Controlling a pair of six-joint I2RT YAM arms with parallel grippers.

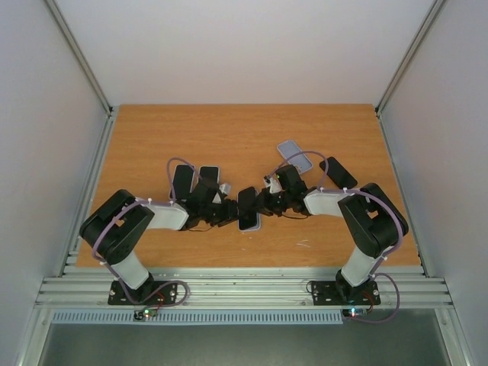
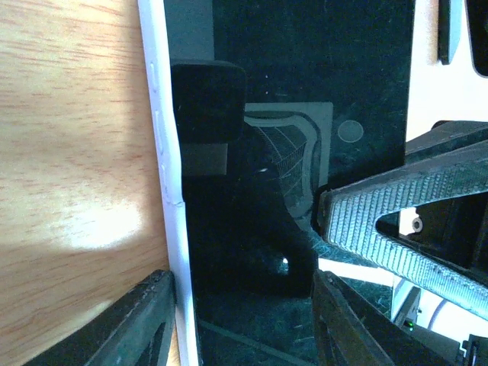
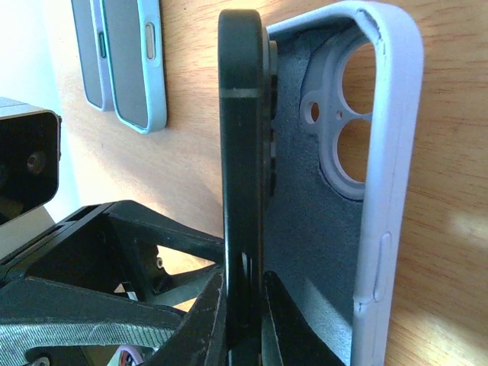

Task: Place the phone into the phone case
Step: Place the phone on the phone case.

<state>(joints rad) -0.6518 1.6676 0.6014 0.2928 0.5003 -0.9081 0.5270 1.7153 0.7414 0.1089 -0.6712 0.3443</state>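
A black phone (image 1: 248, 207) stands in a pale lavender phone case (image 3: 381, 175) at mid table, between both grippers. In the right wrist view the phone (image 3: 242, 152) is edge-on and tilted up out of the case, whose dark lining and camera holes show. My right gripper (image 3: 245, 305) is shut on the phone's edge; it also shows in the top view (image 1: 265, 203). In the left wrist view the phone's dark screen (image 2: 259, 229) sits beside the case's white rim (image 2: 171, 191). My left gripper (image 2: 244, 305) straddles both, its fingers still open.
Two dark phones or cases (image 1: 183, 181) (image 1: 207, 177) lie behind the left gripper. A grey case (image 1: 295, 155) and a black phone (image 1: 338, 172) lie behind the right gripper. Two light-blue-edged items (image 3: 133, 61) show in the right wrist view.
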